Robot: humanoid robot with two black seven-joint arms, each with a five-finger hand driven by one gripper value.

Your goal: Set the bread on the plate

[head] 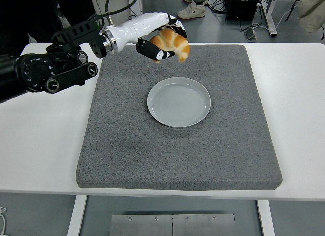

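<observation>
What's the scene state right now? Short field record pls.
left hand: shut on the bread, raised over the mat's far side
right hand: not in view
bread: croissant, held in the air, beyond the plate's far-left rim
plate: bare, near the mat's centre
mat: grey, lies on the white table
task step: bread not yet on plate
</observation>
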